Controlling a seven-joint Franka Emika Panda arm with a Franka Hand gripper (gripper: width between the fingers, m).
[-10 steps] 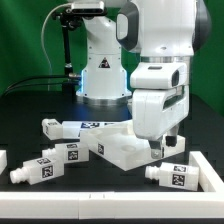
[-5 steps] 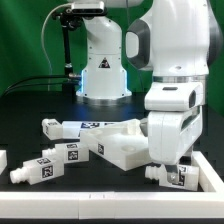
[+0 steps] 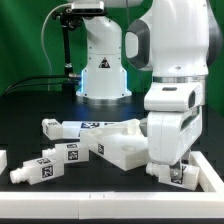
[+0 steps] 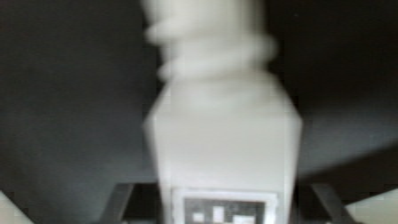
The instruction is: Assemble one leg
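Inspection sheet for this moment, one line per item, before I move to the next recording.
Surface: black table with a white front edge.
Job's things: short white plastic tagged leg lies under the gripper.
Clutter: similar legs at the exterior view's left; large white square panel mid-table.
Grippers: gripper straddles the leg; closure unclear in the blur.
Cables: black cable behind the table.
Surroundings: green backdrop.
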